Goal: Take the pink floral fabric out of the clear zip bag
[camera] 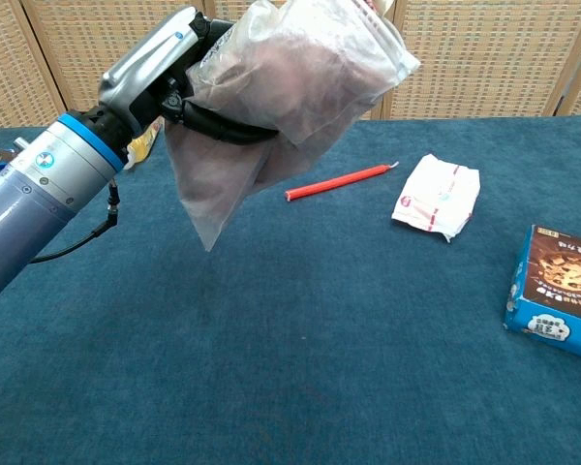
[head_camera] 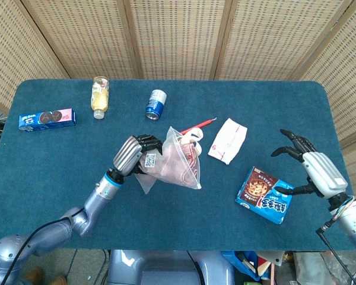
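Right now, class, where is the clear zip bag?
The clear zip bag is held off the table in the left hand, left of centre in the head view, with the red pencil just beyond it.

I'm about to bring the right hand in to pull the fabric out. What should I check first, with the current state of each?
1. Left hand holds the clear zip bag off the table: ok.
2. Pink floral fabric sticks out at the bag's upper end: ok.
3. Zip fully open: cannot tell.
4. Right hand holds nothing, fingers apart: ok.
5. Right hand close to the bag: not ok, it hovers by the blue snack box.
6. Nothing raised between the two hands: ok; only the white packet and red stick lie flat.
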{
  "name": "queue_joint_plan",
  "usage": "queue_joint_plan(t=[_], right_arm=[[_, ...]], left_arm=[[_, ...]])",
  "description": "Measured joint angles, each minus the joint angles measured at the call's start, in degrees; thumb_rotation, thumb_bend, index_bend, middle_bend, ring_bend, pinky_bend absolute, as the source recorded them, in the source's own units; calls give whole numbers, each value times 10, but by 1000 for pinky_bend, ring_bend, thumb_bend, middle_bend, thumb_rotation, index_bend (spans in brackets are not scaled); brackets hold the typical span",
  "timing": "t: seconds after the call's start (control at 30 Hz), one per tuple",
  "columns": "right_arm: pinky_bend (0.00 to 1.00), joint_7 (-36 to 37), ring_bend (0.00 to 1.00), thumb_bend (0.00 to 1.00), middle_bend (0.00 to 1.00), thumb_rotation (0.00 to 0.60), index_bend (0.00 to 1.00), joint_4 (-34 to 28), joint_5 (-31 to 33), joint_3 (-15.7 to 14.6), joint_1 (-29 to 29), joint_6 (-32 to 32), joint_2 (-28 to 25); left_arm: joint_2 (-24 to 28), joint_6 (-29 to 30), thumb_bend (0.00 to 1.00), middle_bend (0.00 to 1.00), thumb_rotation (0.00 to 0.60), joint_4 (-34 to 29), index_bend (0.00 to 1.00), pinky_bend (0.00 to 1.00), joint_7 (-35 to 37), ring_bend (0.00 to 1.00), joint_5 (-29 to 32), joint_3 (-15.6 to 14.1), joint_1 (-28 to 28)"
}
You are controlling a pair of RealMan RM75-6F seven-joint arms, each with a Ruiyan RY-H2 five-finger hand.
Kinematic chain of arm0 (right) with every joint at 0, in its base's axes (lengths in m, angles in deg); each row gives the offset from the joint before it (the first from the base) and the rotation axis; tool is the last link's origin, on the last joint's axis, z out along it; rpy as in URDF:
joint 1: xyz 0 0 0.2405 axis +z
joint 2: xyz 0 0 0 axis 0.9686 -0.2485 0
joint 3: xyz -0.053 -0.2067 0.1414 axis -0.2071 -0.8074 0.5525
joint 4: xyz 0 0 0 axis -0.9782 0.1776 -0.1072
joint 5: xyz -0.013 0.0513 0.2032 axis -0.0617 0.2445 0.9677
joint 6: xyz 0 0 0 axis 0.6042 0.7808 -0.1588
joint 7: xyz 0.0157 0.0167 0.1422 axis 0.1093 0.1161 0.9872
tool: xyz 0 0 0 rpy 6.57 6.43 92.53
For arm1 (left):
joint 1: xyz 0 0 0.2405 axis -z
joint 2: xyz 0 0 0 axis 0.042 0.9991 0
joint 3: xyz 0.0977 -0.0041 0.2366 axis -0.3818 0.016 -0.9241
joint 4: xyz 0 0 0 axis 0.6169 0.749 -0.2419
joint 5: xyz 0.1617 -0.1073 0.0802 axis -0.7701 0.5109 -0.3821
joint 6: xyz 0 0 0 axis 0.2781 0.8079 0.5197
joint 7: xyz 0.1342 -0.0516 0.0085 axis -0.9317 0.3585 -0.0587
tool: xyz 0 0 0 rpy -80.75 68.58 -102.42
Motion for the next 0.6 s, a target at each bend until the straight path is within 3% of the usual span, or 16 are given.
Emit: queue_joint_plan(t=[0.23,0.6], right_arm=[[0,40,0,0,0,600,367,-3,5,18,18,-6,2],[0,19,0,0,0,600,389,-49,48,37,51,35,-27]], left_arm=[[-11,-7,188,571,600,14,618,556,1,476,6,0,14],[-37,-12,188,571,600,30,618,556,2,476,19,4,29]])
